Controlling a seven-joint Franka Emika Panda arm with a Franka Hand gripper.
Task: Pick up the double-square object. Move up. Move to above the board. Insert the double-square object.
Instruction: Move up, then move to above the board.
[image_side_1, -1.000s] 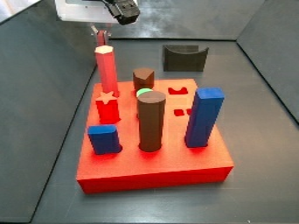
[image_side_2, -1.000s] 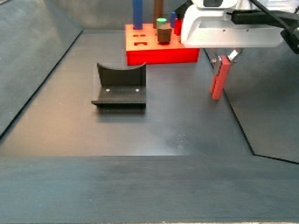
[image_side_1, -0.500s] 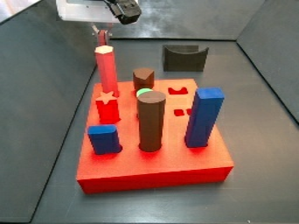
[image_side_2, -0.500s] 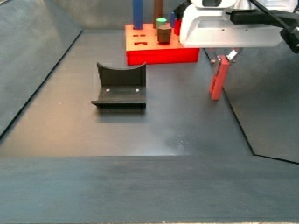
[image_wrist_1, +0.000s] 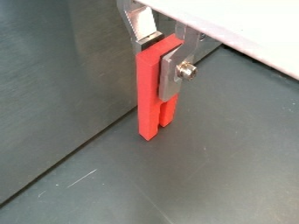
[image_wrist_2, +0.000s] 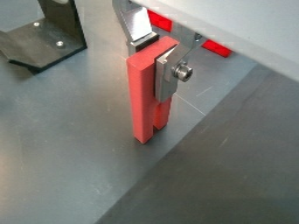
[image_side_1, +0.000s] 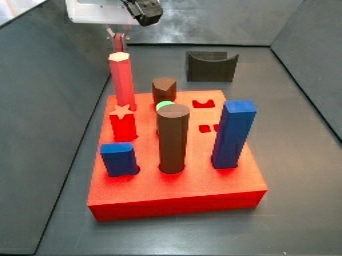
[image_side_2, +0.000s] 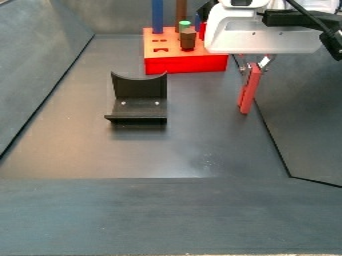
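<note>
My gripper (image_side_2: 254, 63) is shut on the upper end of the double-square object (image_side_2: 247, 90), a slim salmon-red bar that hangs upright with its lower end at or just above the dark floor. In both wrist views the silver fingers (image_wrist_1: 177, 68) (image_wrist_2: 174, 70) clamp the bar (image_wrist_1: 149, 96) (image_wrist_2: 142, 101) from two sides. In a side view the gripper (image_side_1: 118, 40) and a bit of the bar (image_side_1: 118, 43) show behind the board (image_side_1: 174, 200). The bright-red board (image_side_2: 187, 64) stands apart from the bar, to its side.
The board carries a salmon hexagonal post (image_side_1: 120, 75), a red star peg (image_side_1: 123, 122), a brown cylinder, a short brown block, and blue blocks (image_side_1: 234, 133). The dark fixture (image_side_2: 136, 98) stands on the floor, also in a wrist view (image_wrist_2: 47, 35). Sloped grey walls ring the floor.
The gripper and the held bar have crept slightly sideways; nothing else has moved.
</note>
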